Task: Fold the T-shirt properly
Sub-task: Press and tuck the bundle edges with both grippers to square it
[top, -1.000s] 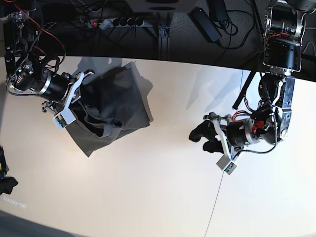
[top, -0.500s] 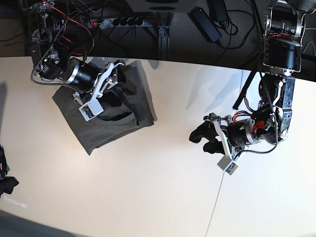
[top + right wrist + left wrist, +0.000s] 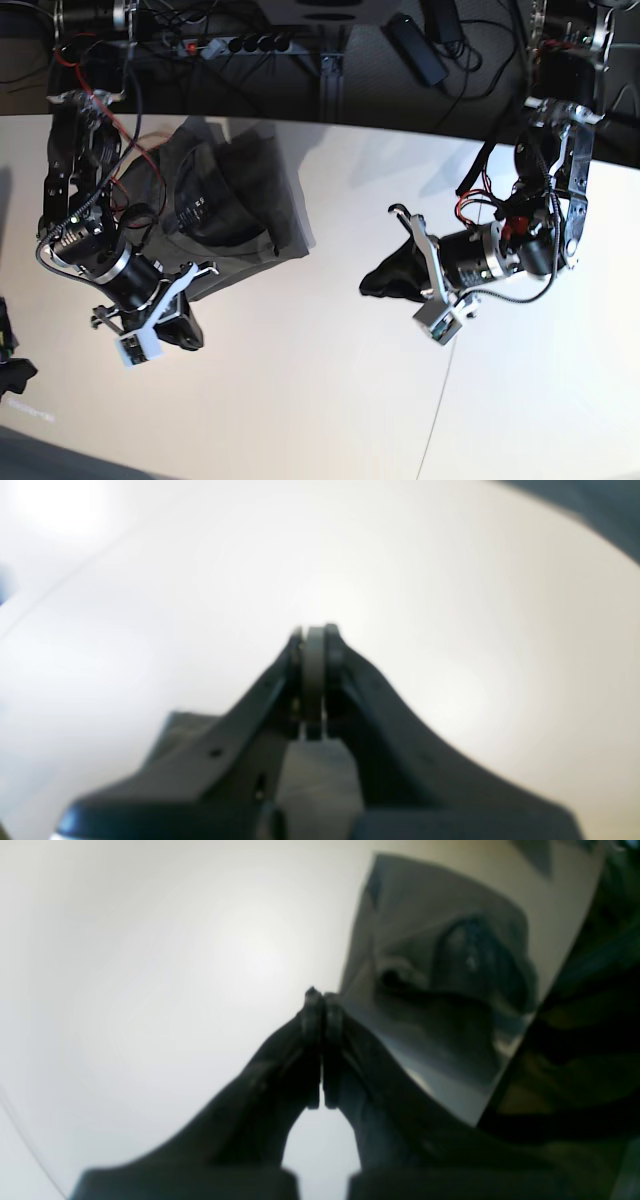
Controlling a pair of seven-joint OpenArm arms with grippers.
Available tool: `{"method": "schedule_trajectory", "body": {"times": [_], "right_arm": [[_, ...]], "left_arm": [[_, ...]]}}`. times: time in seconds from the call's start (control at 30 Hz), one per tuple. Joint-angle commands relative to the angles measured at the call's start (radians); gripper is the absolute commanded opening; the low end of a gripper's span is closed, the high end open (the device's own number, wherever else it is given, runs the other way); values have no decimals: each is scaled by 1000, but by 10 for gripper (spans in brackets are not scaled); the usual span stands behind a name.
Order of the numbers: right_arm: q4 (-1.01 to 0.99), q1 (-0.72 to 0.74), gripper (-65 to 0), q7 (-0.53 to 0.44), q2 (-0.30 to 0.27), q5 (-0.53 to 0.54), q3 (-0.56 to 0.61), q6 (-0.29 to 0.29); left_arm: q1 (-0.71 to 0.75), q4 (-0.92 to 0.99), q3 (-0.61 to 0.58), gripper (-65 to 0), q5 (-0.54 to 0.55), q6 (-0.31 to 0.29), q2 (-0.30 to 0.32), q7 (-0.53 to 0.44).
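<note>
The pale cream surface [image 3: 320, 380] fills most of the base view, running from a dark strip of cables at the back to the near edge.

On its back-left part lies the T-shirt [image 3: 235, 205], a dark olive-grey bundle folded into a rough square, with creases and a darker hollow in the middle. Its far edge is close to the back rim of the surface. In the left wrist view the same cloth [image 3: 440, 980] lies at upper right, blurred, with its edge appearing right beside the fingertips.

The right arm stands at the left of the base view, just in front of the shirt's near-left corner. Its right gripper [image 3: 185, 330] hovers over bare surface beside that corner and not on the cloth. In the right wrist view the right gripper [image 3: 315, 635] has its jaws clenched together with nothing between them, and pale surface lies beyond.

The left arm hangs at the right of the base view, well apart from the shirt. Its left gripper [image 3: 385, 280] points toward the middle of the surface. In the left wrist view the left gripper [image 3: 320, 1000] also has its jaws pressed tight together, holding nothing.
</note>
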State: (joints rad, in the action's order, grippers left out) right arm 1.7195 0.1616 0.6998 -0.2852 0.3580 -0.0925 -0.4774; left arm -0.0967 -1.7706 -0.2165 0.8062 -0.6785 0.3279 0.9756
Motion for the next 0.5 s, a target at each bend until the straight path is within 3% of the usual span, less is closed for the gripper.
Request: {"method": "schedule_trajectory", "body": {"times": [0.0, 0.23, 0.47], "right_arm": [[-28, 44, -650, -24, -10, 0, -11, -43], [-320, 189, -650, -54, -45, 1, -12, -46], [-451, 243, -650, -56, -47, 3, 13, -51]], "left_arm": [[-11, -13, -24, -650, -18, -20, 2, -39], [0, -12, -299, -650, -172, -20, 2, -131], [0, 11, -503, -650, -241, -20, -33, -174]]}}
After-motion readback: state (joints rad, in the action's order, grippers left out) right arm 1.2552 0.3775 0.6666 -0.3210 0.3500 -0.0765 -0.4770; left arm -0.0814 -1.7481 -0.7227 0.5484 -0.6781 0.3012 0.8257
